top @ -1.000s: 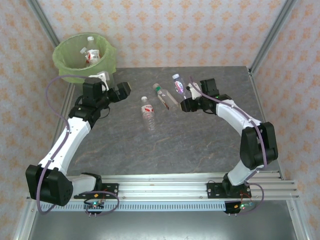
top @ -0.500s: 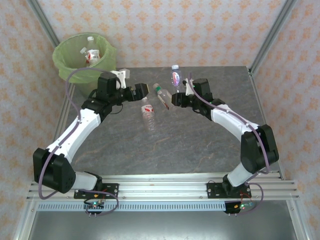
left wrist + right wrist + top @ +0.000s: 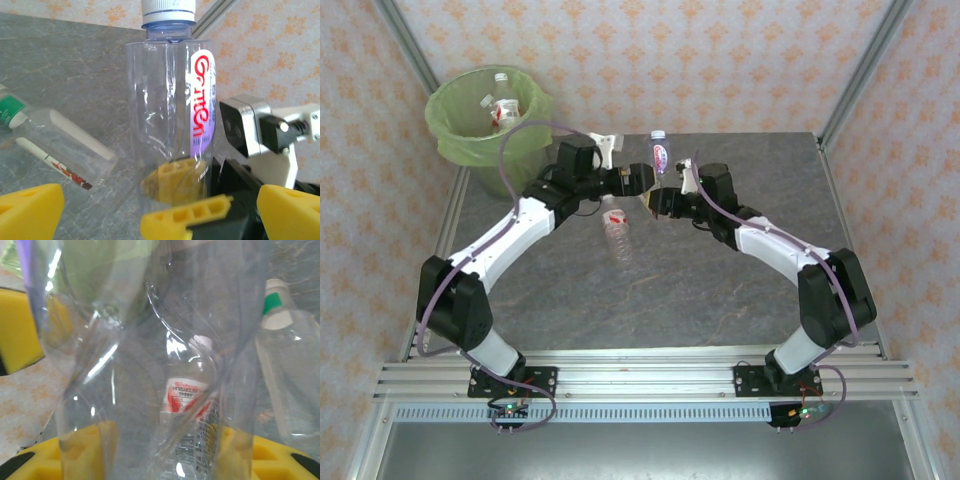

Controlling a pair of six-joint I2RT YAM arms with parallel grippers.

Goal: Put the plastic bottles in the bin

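Note:
My right gripper (image 3: 658,203) (image 3: 165,455) is shut on a clear plastic bottle (image 3: 660,156) (image 3: 167,100) (image 3: 150,340) with a purple-white label and a white cap, held upright above the table's middle. My left gripper (image 3: 638,180) (image 3: 160,212) is open just left of it, its yellow fingers (image 3: 30,212) spread wide on either side of the bottle's base without touching it. A red-labelled bottle (image 3: 617,228) (image 3: 192,395) lies on the table. A green-capped bottle (image 3: 50,145) (image 3: 285,365) lies beside the grippers. The green-lined bin (image 3: 448,130) at the back left holds bottles (image 3: 501,108).
The grey stone table (image 3: 720,290) ends at a metal rail (image 3: 650,375) in front. Frame posts (image 3: 865,70) stand at the back corners before patterned walls. The bin stands off the table's back-left corner.
My left arm has swung from beside the bin rightward to the table's middle. My right gripper has carried its bottle leftward toward the left gripper, with the bottle now upright.

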